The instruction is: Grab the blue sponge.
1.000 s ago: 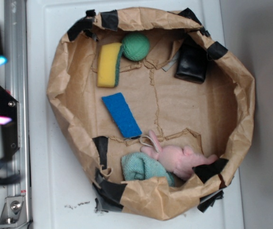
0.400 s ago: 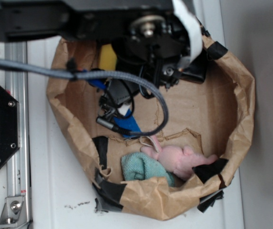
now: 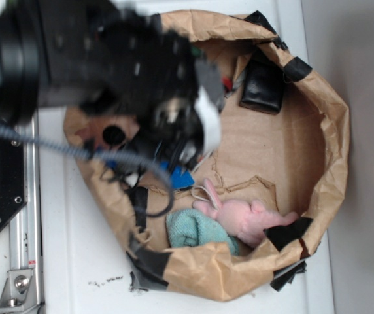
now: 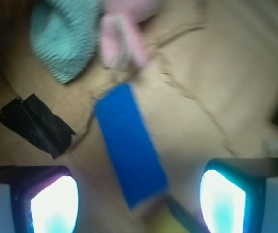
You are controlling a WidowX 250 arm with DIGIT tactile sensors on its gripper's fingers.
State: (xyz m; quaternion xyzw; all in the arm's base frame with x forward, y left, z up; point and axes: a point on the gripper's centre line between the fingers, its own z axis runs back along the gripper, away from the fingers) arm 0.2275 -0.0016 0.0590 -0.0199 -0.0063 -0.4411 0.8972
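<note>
The blue sponge [image 4: 129,143] lies flat on the brown paper floor of the bag; in the wrist view it runs from the middle toward the bottom, between my two fingers. In the exterior view only its lower corner [image 3: 182,178] shows under the arm. My gripper [image 4: 136,201] is open, with jaws wide apart, hovering above the sponge and not touching it. In the exterior view the blurred black arm covers the gripper [image 3: 167,154] and the upper left of the bag.
The paper bag's rim [image 3: 334,131] rings the work area. A teal terry cloth [image 3: 197,230] and pink plush toy [image 3: 246,219] lie near the sponge's end. A black object [image 3: 262,85] sits at the back. The yellow sponge's edge [image 4: 165,223] shows low in the wrist view.
The arm has swung in from the left over the bag and moved left and lower, covering the yellow sponge, green ball and most of the blue sponge.
</note>
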